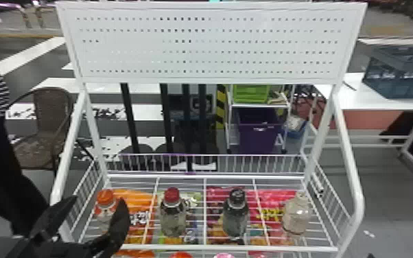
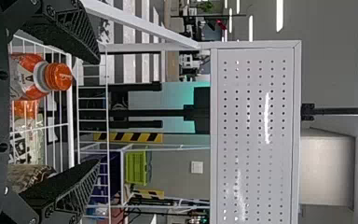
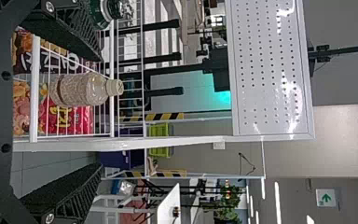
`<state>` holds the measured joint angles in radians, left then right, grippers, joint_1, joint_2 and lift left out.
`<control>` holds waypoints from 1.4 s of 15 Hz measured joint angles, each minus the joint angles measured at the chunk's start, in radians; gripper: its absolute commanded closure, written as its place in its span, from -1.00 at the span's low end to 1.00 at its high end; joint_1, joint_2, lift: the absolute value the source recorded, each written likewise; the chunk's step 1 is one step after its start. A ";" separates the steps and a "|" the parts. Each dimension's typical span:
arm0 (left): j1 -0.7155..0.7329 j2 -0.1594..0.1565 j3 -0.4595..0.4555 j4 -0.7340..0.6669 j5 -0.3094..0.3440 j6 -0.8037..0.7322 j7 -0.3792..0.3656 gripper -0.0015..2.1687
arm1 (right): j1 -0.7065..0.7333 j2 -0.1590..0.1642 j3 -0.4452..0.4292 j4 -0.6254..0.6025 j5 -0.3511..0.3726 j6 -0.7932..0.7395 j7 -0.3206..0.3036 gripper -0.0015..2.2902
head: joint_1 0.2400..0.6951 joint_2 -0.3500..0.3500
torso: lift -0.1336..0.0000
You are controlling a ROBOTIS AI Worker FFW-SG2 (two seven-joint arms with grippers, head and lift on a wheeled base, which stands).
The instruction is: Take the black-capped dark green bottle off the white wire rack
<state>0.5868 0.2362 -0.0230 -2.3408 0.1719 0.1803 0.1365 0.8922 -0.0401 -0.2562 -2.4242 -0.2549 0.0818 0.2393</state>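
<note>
The black-capped dark green bottle stands upright on the wire shelf of the white wire rack, third along from the robot's left, with a red-capped bottle on one side and a clear bottle with a pale cap on the other. At the far left of that row is an orange-capped bottle. Neither gripper has hold of anything. The left gripper is over by the orange-capped bottle, its two black fingers spread wide, and from its wrist camera that orange cap shows near one finger. The right gripper is out of the head view, beyond the rack's right side; its wrist view has the fingers wide apart too, the pale-capped bottle lying between them in that line of sight and the dark green one partly hidden behind a finger. Bright snack packets show through the shelf wires, and a white perforated panel spans the top of the rack. Off to the right, a dark crate sits on a white table.
</note>
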 measured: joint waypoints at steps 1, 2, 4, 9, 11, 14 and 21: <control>-0.001 0.000 0.000 0.000 0.000 0.000 0.000 -0.87 | -0.001 0.000 0.000 0.000 0.000 -0.004 0.000 -0.93 | 0.14 0.00 | 1.00; -0.001 0.000 0.000 0.000 0.000 0.000 0.000 -0.87 | -0.001 0.000 0.000 0.000 0.000 -0.009 0.000 -0.93 | 0.14 0.00 | 1.00; -0.001 0.000 0.000 0.002 0.000 0.000 0.000 -0.87 | -0.001 0.000 0.000 0.000 0.000 -0.014 0.000 -0.93 | 0.14 0.00 | 1.00; -0.001 0.000 0.000 0.002 0.000 0.005 -0.002 -0.87 | -0.002 0.000 0.001 -0.001 0.000 -0.016 0.008 -0.93 | 0.14 0.00 | 1.00; -0.001 0.000 0.000 0.000 0.000 0.011 -0.001 -0.87 | -0.004 0.000 0.003 -0.001 0.000 -0.018 0.008 -0.93 | 0.14 0.00 | 1.00; 0.001 0.000 -0.004 -0.001 0.000 0.010 -0.001 -0.87 | -0.040 -0.005 0.055 0.074 0.049 -0.041 0.012 -0.93 | 0.14 0.00 | 1.00; 0.001 0.000 -0.032 0.004 -0.018 0.009 -0.001 -0.87 | -0.300 -0.006 0.287 0.477 0.191 -0.157 -0.008 -0.91 | 0.14 0.00 | 1.00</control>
<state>0.5875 0.2362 -0.0551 -2.3372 0.1538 0.1895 0.1353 0.5922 -0.0464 0.0310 -1.9476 -0.0640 -0.0752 0.2310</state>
